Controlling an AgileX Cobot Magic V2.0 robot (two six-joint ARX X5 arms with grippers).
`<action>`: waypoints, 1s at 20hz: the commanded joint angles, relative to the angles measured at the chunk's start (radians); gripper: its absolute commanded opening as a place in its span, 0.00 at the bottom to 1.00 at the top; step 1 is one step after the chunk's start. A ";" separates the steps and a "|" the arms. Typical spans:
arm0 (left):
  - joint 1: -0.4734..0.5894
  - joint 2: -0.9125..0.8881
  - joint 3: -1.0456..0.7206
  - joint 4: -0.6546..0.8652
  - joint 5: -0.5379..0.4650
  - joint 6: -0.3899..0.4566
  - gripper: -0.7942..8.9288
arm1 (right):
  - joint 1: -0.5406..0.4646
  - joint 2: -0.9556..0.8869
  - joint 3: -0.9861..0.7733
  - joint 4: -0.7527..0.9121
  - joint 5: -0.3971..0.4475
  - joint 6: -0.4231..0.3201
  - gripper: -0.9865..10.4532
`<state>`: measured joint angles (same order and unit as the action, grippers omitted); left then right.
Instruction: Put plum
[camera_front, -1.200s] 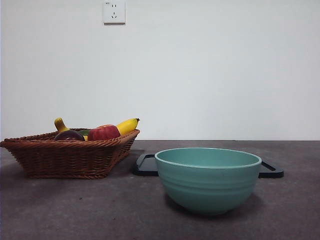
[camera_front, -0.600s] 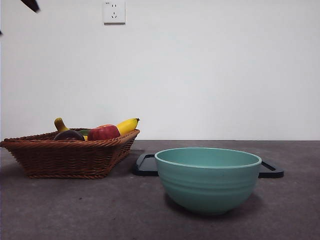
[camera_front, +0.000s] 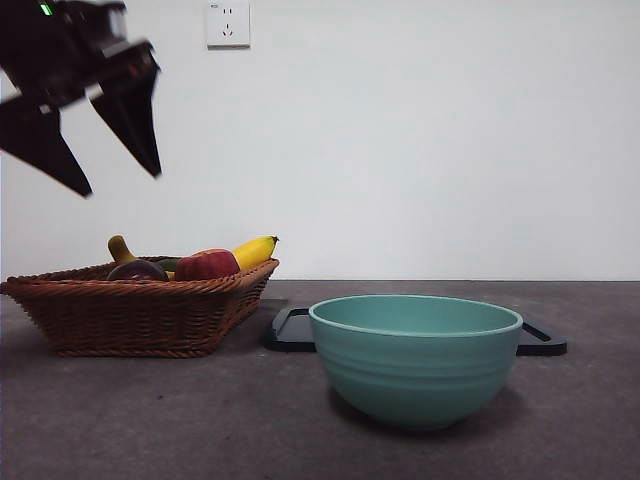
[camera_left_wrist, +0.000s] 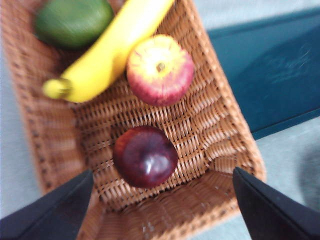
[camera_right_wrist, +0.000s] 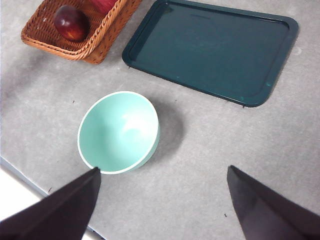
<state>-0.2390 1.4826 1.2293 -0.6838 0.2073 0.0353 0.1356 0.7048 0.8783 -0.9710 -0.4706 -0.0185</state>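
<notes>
The plum (camera_left_wrist: 145, 156), dark maroon and glossy, lies in the wicker basket (camera_left_wrist: 220, 115) next to a red apple (camera_left_wrist: 160, 70). It also shows in the front view (camera_front: 138, 270) and in the right wrist view (camera_right_wrist: 71, 22). My left gripper (camera_front: 108, 160) is open and hangs high above the basket (camera_front: 140, 315), its jaws spread to either side of the plum in the left wrist view. My right gripper (camera_right_wrist: 162, 200) is open and empty, high above the table near the green bowl (camera_right_wrist: 119, 132).
The basket also holds a banana (camera_left_wrist: 107, 52) and a green fruit (camera_left_wrist: 72, 21). A dark tray (camera_right_wrist: 212, 50) lies beside the basket, behind the green bowl (camera_front: 415, 360) in the front view. A wall socket (camera_front: 228, 24) is on the back wall.
My left gripper has come down into the front view from the top left corner and now hangs open above the basket. The fruit, bowl and tray have not moved.
</notes>
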 joint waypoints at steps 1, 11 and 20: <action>-0.013 0.069 0.024 0.046 -0.006 0.013 0.53 | 0.002 0.006 0.020 0.005 -0.001 0.011 0.44; -0.037 0.274 0.024 0.091 -0.061 0.052 0.53 | 0.002 0.006 0.020 0.005 -0.001 0.011 0.44; -0.037 0.311 0.024 0.098 -0.062 0.051 0.32 | 0.002 0.006 0.020 0.005 -0.001 0.011 0.44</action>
<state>-0.2726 1.7699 1.2320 -0.5884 0.1486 0.0700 0.1356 0.7048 0.8783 -0.9710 -0.4706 -0.0185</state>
